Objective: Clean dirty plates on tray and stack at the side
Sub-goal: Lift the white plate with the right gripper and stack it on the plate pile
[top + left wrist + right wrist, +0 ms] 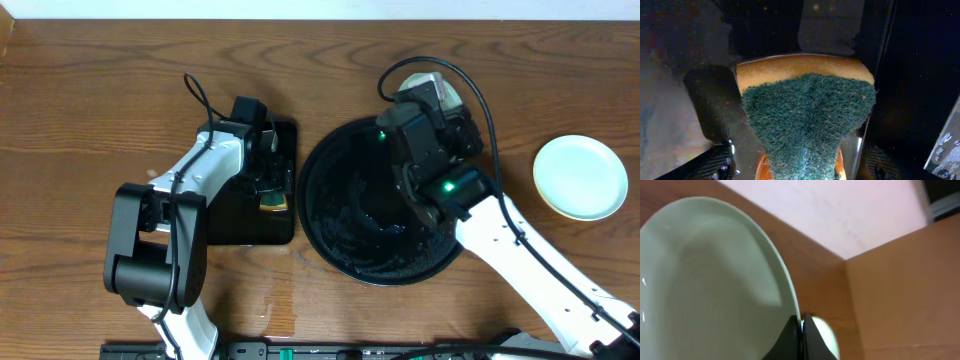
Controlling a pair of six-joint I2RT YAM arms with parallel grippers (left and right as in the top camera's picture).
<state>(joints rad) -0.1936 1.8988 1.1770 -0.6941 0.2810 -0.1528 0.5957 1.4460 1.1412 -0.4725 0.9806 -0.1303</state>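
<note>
Over the tray's (340, 245) far rim, pinching second plate (705, 280) in right gripper (801, 321), clamping sponge (807, 115) in left gripper (270, 187) (one plate (580, 177) already aside, right); third unseen.

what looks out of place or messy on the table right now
Nothing looks broken or toppled. A wet, shiny patch sits on the wooden table just in front of the round black tray, whose floor shows streaky smears. The plate pinched at its rim by the right hand is tilted, but held.

Wood table (80, 120), round tray (335, 235), plate (580, 177) (mint)
</note>
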